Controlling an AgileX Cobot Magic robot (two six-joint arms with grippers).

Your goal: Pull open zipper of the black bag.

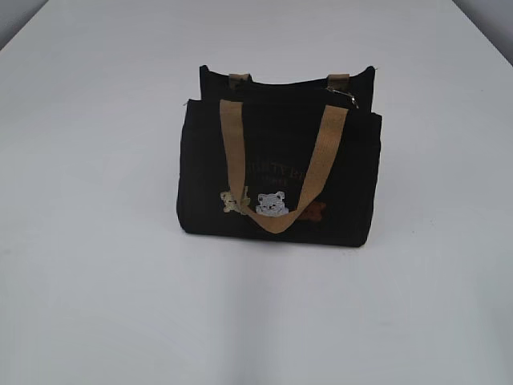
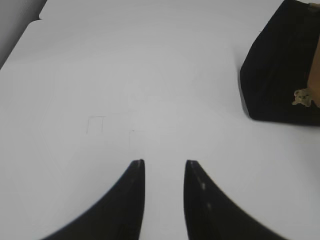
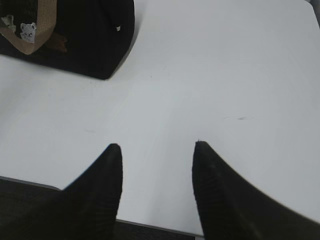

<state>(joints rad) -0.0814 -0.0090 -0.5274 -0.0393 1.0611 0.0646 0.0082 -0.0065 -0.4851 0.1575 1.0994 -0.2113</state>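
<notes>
Both sets of jaws stood parted and empty when I looked: the left gripper (image 2: 164, 167) narrowly, the right gripper (image 3: 157, 150) wider, each hovering over bare white desk (image 1: 88, 265) well apart from the load (neither arm showed in the exterior view). The small boxy black fabric bag (image 1: 276, 172) stood upright mid-desk, tan webbing handles (image 1: 325, 160) hanging, so its thin dark zipper (image 1: 341, 95) with the silver pull faced up, I judged reachable from above.

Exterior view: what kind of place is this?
Probably a lab test bench, not a home: a bare white table, a lone black bag staged at its middle, and both grippers, left and right, open over the empty tabletop.
</notes>
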